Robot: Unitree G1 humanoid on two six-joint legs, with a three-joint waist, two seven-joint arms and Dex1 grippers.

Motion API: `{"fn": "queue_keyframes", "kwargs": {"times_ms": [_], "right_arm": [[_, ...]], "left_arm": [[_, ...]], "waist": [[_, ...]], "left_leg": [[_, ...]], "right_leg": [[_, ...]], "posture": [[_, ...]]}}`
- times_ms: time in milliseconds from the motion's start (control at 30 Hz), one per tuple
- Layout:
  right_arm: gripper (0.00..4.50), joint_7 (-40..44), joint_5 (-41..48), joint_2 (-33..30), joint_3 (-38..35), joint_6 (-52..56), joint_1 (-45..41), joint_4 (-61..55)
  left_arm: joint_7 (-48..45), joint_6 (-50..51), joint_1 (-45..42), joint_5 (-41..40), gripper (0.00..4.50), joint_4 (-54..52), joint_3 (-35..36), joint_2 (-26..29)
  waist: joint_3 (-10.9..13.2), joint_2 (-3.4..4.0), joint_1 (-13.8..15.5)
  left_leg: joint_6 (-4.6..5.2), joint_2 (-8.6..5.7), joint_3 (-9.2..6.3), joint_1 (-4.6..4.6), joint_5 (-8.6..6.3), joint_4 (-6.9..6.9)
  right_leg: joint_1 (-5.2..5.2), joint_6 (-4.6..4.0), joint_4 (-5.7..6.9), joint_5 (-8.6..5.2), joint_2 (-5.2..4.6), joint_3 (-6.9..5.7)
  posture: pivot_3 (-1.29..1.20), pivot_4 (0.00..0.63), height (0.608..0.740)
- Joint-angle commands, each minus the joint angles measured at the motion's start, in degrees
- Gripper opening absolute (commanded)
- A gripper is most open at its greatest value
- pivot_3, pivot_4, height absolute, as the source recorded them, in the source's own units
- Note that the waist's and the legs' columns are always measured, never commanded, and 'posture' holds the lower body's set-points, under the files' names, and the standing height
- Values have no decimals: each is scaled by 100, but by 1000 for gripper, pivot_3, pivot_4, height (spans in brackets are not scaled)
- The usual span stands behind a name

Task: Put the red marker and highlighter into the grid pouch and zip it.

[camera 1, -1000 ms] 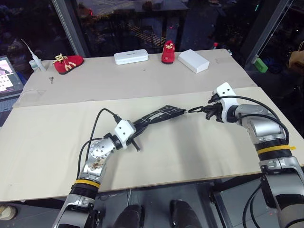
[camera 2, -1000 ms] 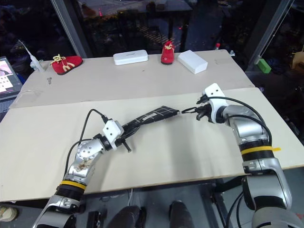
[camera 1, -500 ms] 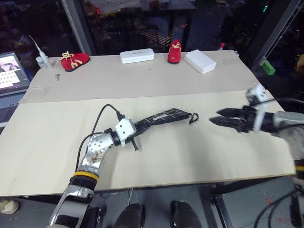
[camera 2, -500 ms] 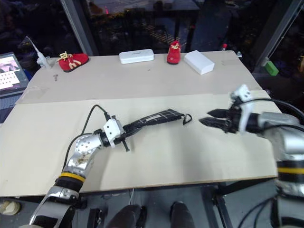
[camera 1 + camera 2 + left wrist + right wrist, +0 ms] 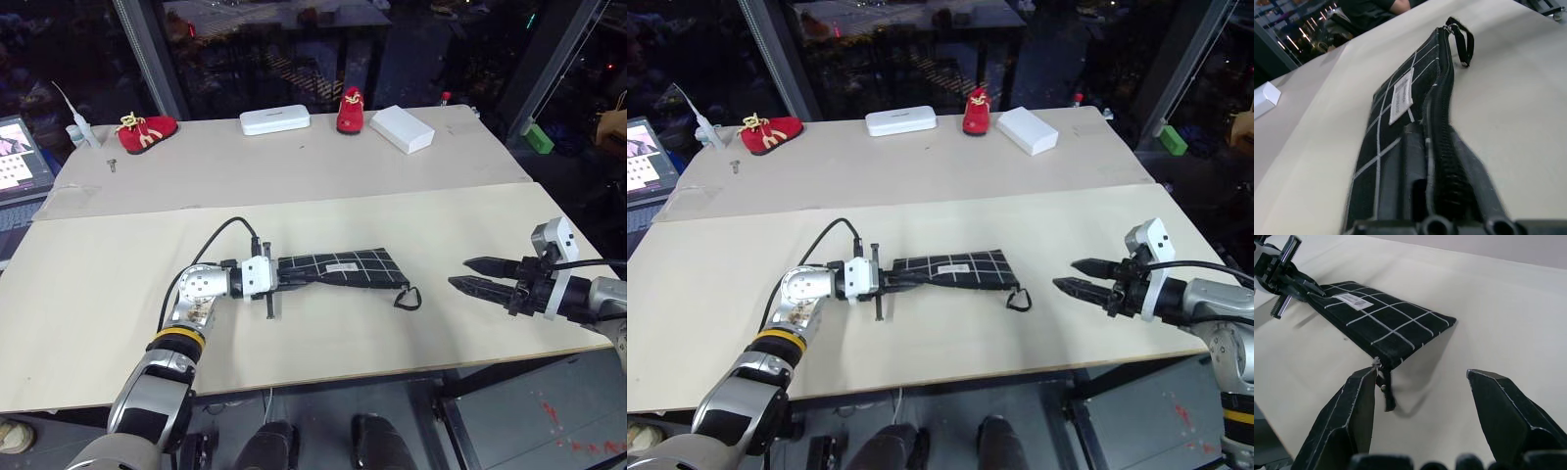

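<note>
The grid pouch (image 5: pixel 338 270) is held above the near board of the table (image 5: pixel 323 166), its long axis running left to right. Its wrist loop (image 5: pixel 409 297) trails off the right end, pointing toward the right gripper (image 5: pixel 474 275). The left gripper (image 5: pixel 284 277) pinches the pouch's left end between its 2 fingers. The right gripper hangs well to the right of the pouch, fingers spread, holding nothing.
</note>
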Motion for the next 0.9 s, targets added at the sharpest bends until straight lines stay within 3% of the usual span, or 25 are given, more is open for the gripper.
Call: {"fn": "queue_keyframes", "kwargs": {"times_ms": [33,133,267,433,733,900], "right_arm": [[3305,-45,-93,-30,65,-245,-149,48],[3305,-53,-178,-20,229,-363,-402,318],[3305,-1,-298,-11,421,-531,-716,700],[3305,72,-415,-18,518,-758,-998,1191],[3305,-542,-558,465,245,-1313,-1220,2119],[3305,-926,-676,808,229,-1520,-1493,2631]], "left_arm": [[50,591,275,-386,1960,-934,53,-103],[91,2277,892,-988,2988,-2532,-13,41],[893,4374,1358,-1758,2988,-4112,297,219],[2320,6235,1699,-2245,2988,-4995,962,397],[3842,6742,2880,-2689,2988,-5343,2832,433],[4306,6486,3210,-2715,2988,-5220,3338,177]], "waist": [[0,1,2],[0,2,-32],[2,4,-65],[1,5,-83],[2,7,-103],[2,8,-61]], "left_leg": [[9,0,0,-3,-6,9],[20,1,3,-4,-15,19],[21,4,3,-1,-15,21],[21,6,3,12,-15,21],[4,9,3,14,-28,20],[1,8,7,15,-29,21]], "right_leg": [[0,1,0,0,0,0],[0,7,0,1,-4,5],[1,7,5,1,-2,7],[13,11,4,-1,2,5],[5,7,4,1,2,8],[8,5,2,2,-3,9]], "posture": [[0,150,740],[0,150,740],[0,150,740],[0,150,740],[0,150,740],[0,150,740]]}}
